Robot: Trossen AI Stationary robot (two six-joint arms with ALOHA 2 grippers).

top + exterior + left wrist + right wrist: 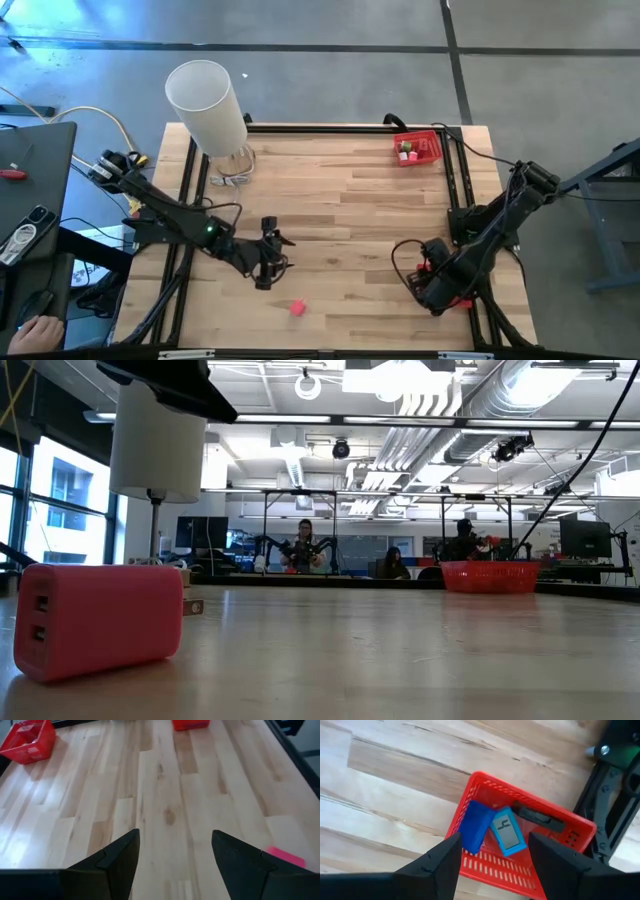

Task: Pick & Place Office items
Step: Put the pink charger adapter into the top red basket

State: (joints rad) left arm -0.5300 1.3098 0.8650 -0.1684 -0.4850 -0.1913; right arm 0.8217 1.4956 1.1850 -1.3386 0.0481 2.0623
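Nearest the low camera lies a pink block [98, 618] with two slots in its end face, resting flat on the wooden table [400, 650]; the overhead view shows the same pink piece [297, 308] alone near the front edge, just beside and forward of the left gripper [270, 262]. That gripper hangs over the table's middle-left with its fingers [112, 865] spread apart and nothing between them; its wrist camera catches a corner of the pink block [286, 856] just beyond one fingertip, not touching it. The right gripper [437, 290] sits at the front-right corner of the table, directly above a red tray [520, 845], its fingers [437, 860] likewise apart and empty. Inside this tray lie a dark blue block [476, 826], a teal piece with a small grey display [508, 833] touching the blue block, and a black oblong item [537, 817] against the tray's far wall. A second red tray [417, 148] stands at the back-right corner of the table; it holds small pieces, green and red among them, too small to identify further. A tall white cylinder [208, 105] stands upright at the back-left corner. In the low view, the back-right tray [490, 575] shows at the table's far edge, with people seated at workstations in the room beyond.
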